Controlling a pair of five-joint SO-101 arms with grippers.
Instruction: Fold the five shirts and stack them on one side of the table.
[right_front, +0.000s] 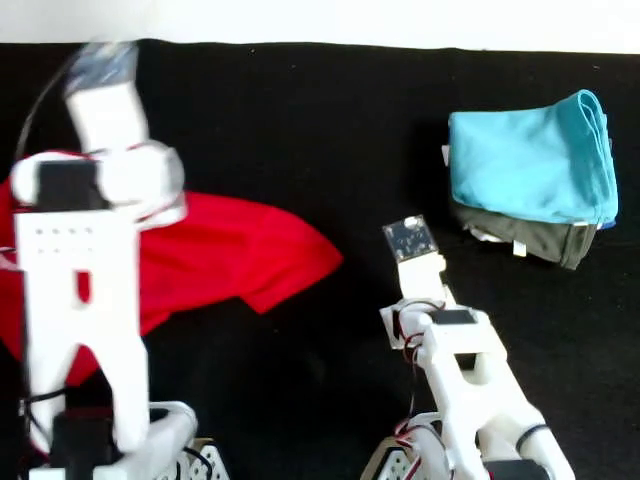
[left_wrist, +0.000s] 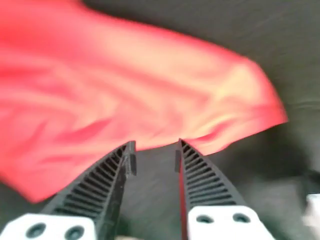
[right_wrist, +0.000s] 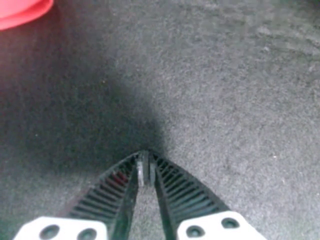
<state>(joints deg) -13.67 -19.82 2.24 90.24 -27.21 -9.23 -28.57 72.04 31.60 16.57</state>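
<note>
High view: the red shirt (right_front: 230, 255) lies unfolded and rumpled on the left side of the black table (right_front: 330, 130), with its near-left part hidden behind the left arm (right_front: 80, 260). At the far right of the table, a folded turquoise shirt (right_front: 530, 160) rests on top of a folded dark grey shirt (right_front: 525, 235), and the two form one stack, well apart from the red shirt. The right arm (right_front: 450, 340) stands between the red shirt and the stack, over bare table. Left wrist view: the left gripper (left_wrist: 155, 150) has its fingers apart with nothing held. Dark table surface shows in the gap between them. The near edge of the red shirt (left_wrist: 125, 85) runs just past both fingertips, and the cloth spreads away from them; whether the tips touch the cloth cannot be told. Right wrist view: the right gripper (right_wrist: 144, 167) has its fingers closed tip to tip with nothing between them, and it is poised over bare table. One corner of the red shirt (right_wrist: 22, 12) shows well apart from these fingertips.
</note>
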